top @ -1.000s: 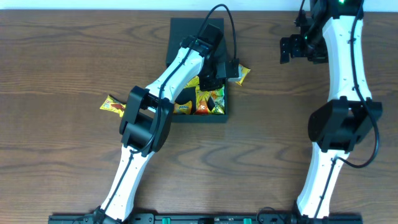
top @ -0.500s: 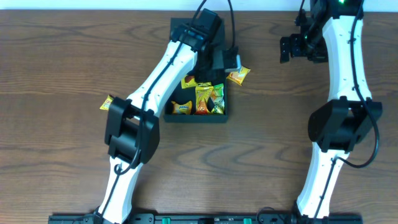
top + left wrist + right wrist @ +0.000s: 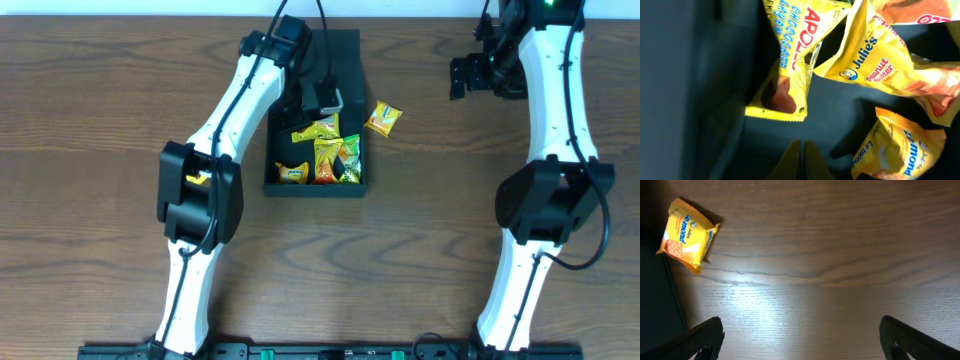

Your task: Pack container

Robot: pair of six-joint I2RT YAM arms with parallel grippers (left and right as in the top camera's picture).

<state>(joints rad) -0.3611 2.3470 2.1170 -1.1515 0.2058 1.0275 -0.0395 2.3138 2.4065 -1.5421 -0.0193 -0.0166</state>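
The container (image 3: 346, 55) lies at the far middle of the tabletop (image 3: 100, 110), with packets (image 3: 328, 160) inside. The left tool (image 3: 322, 100) hangs over its interior, fingers pressed together on nothing. The right tool (image 3: 468, 78) hovers well to its right, jaws spread wide, with a loose packet (image 3: 382, 118) lying between.

We see a dark brown table (image 3: 90, 250) whose horizontal wood grain fills nearly the whole overhead view. Along its far edge we note a narrow pale strip (image 3: 120, 6), too thin to identify as wall or floor. In the right wrist view, a bright band of reflected light (image 3: 790, 292) lies across the grain. Overhead, the lighting is even.
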